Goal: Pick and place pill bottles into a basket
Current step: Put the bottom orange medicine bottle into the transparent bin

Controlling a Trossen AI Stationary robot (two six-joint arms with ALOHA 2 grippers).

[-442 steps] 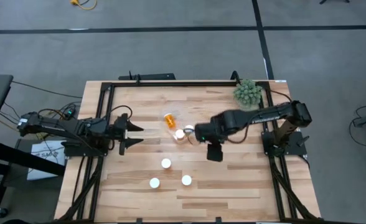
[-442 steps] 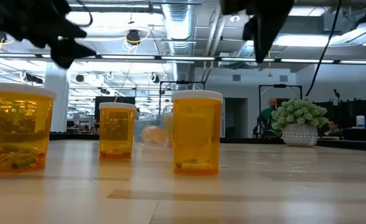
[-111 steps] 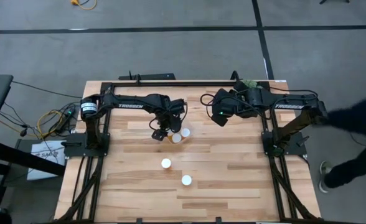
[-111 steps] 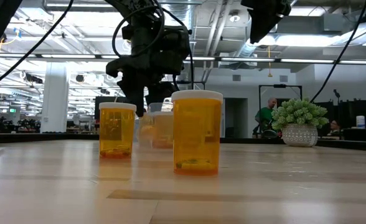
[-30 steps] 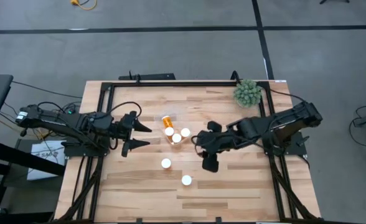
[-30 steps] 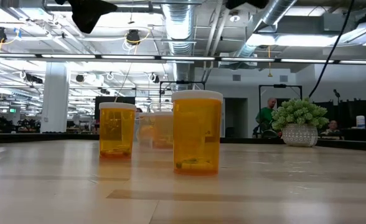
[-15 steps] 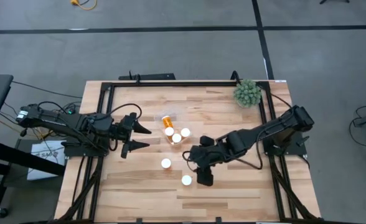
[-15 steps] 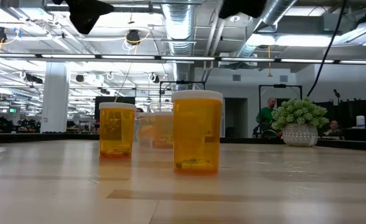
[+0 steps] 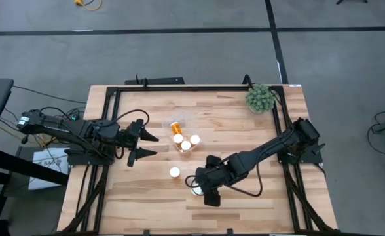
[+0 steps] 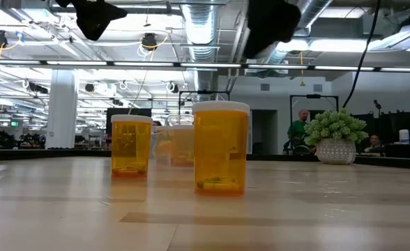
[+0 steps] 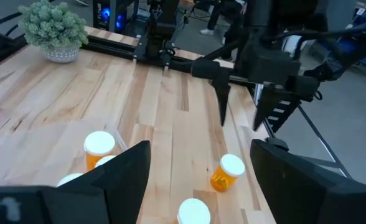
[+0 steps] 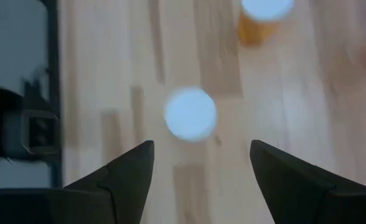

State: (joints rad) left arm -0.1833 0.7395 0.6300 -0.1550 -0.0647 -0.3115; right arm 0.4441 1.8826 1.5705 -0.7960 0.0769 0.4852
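One pill bottle [image 12: 190, 114] directly below right claw [image 9: 194, 184], fingers apart, left claw [image 9: 152, 145] spread, well apart.

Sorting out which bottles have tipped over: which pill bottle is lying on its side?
The orange bottle at the back of the cluster in the basket: its orange body shows from above; the others show only white caps.

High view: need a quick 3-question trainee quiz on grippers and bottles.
1. True or false: the left gripper is shut.
2. The right gripper hovers open over: A a mug; B a bottle; C a spoon.
3. Fill in: seen from above, each standing bottle shows a round ___ cap.
Key: 1 false; 2 B; 3 white.
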